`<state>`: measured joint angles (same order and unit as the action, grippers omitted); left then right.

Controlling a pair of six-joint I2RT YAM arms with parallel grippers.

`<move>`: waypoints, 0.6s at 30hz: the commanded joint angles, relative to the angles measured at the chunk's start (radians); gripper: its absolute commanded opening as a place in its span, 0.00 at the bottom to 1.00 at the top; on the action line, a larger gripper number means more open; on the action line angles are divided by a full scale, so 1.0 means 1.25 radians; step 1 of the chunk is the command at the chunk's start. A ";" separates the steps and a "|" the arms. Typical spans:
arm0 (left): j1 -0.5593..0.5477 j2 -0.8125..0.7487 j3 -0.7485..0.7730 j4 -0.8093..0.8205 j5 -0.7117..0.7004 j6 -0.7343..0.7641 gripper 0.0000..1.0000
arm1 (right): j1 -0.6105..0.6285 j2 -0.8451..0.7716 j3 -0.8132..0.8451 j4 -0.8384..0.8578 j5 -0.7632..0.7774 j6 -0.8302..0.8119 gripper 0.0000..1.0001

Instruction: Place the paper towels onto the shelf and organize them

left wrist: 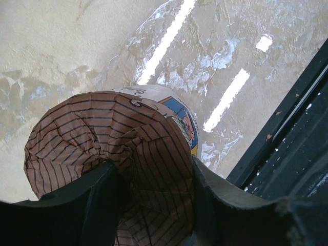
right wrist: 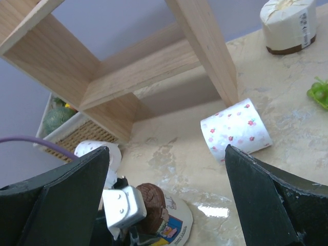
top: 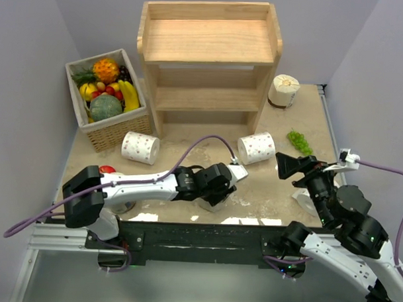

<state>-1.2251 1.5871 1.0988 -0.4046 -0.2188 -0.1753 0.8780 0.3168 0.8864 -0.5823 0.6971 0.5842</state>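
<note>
My left gripper (left wrist: 154, 169) stands over a cream-wrapped paper towel roll (left wrist: 102, 128) with a brown striped end and a printed label. Its fingers straddle one side of that end, one in the middle and one at the outer edge. The roll stands near the table's front edge, and the right wrist view shows it too (right wrist: 177, 225). My right gripper (top: 285, 167) hangs open and holds nothing, right of centre. Two white dotted rolls lie on their sides before the shelf (top: 208, 42), one left (top: 140, 147) and one right (top: 256, 147). Another cream roll (top: 284, 90) stands upright right of the shelf.
A wicker basket (top: 116, 131) of fruit sits left of the shelf. Green grapes (top: 298, 141) lie near the right dotted roll. A small red fruit (top: 107, 169) lies by the left arm. A pale thing (top: 304, 202) is partly hidden under the right arm.
</note>
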 commanded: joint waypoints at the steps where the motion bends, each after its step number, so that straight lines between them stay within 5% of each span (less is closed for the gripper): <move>1: 0.095 -0.118 -0.027 0.063 0.135 -0.055 0.49 | 0.002 0.026 -0.035 0.086 -0.113 -0.030 0.98; 8: 0.290 -0.261 -0.076 0.177 0.360 -0.174 0.49 | 0.002 0.031 -0.121 0.289 -0.391 -0.015 0.96; 18: 0.467 -0.427 -0.184 0.419 0.604 -0.422 0.50 | 0.002 0.025 -0.234 0.403 -0.466 0.111 0.95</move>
<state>-0.6662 1.1187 0.8814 -0.0948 0.3725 -0.5468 0.8783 0.3637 0.6350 -0.1997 0.1829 0.6388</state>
